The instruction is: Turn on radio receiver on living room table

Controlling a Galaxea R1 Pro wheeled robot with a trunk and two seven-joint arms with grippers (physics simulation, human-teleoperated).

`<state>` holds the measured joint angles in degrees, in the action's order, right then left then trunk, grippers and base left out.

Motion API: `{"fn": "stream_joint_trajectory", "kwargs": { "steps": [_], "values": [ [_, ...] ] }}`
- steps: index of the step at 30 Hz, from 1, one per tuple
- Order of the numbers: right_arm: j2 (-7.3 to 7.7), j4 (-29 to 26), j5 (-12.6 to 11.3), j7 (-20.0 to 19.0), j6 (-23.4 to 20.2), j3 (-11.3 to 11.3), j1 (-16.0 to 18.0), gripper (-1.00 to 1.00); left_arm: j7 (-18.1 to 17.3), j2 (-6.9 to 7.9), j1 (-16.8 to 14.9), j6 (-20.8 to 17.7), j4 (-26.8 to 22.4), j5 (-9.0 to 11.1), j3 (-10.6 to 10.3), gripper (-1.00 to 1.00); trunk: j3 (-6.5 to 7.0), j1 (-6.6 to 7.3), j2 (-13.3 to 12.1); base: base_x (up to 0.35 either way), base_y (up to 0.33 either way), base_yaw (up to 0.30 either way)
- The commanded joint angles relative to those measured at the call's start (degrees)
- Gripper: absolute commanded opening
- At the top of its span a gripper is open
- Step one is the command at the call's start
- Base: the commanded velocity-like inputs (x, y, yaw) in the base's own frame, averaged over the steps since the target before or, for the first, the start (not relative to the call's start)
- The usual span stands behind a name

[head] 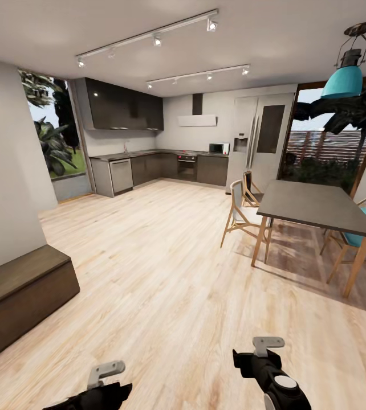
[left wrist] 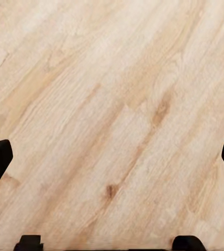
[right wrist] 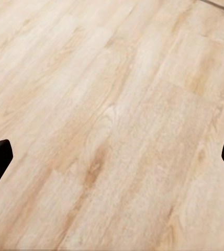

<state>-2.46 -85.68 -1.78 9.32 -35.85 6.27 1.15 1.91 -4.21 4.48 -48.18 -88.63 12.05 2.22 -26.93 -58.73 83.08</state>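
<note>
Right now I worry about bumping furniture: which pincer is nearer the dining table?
Right. The right pincer is below the dining table; the left pincer sits farther left.

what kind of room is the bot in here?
Looks like an open-plan kitchen and dining area of a home. Dark kitchen cabinets with a built-in oven line the far wall beside a tall fridge, and a dark-topped dining table with wooden chairs stands under a teal pendant lamp.

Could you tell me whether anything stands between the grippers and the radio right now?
That cannot be judged yet: the head view faces a kitchen and a dark dining table, not the radio's coffee table. Both the left gripper and right gripper hang open over bare wood floor.
</note>
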Motion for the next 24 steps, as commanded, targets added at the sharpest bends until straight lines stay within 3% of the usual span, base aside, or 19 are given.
{"fn": "stream_joint_trajectory", "kwargs": {
  "steps": [1, 6, 15, 24],
  "values": [
    [0.0, 0.0, -0.02, 0.0, -0.04, 0.07, 0.0, 1.0, -0.02, 0.0, 0.0, -0.29, -0.02, -0.02, -0.03, 1.0, 0.0, 0.0, 0.0, 0.0, 0.0, 0.0],
    [0.0, 0.04, -0.06, 0.0, -0.14, 0.3, -0.01, 1.0, 0.13, -0.1, 0.0, -0.66, 0.57, -0.09, -1.15, 1.0, 0.0, 0.0, 0.0, 0.0, 0.0, 0.0],
    [0.0, 0.07, -0.13, -0.05, -0.19, 0.45, -0.01, 1.0, 0.8, -0.21, 0.0, -0.23, 2.6, 0.13, -5.72, 1.0, 0.0, 0.0, 0.0, 0.0, 0.0, 0.0],
    [0.13, 0.38, -0.37, -3.13, -0.27, 2.99, -0.01, 1.0, 0.89, -0.18, 0.0, 0.01, 3.24, 0.02, -5.91, 1.0, 0.0, 0.0, 0.0, 0.0, 0.0, 0.0]
  ]
}}
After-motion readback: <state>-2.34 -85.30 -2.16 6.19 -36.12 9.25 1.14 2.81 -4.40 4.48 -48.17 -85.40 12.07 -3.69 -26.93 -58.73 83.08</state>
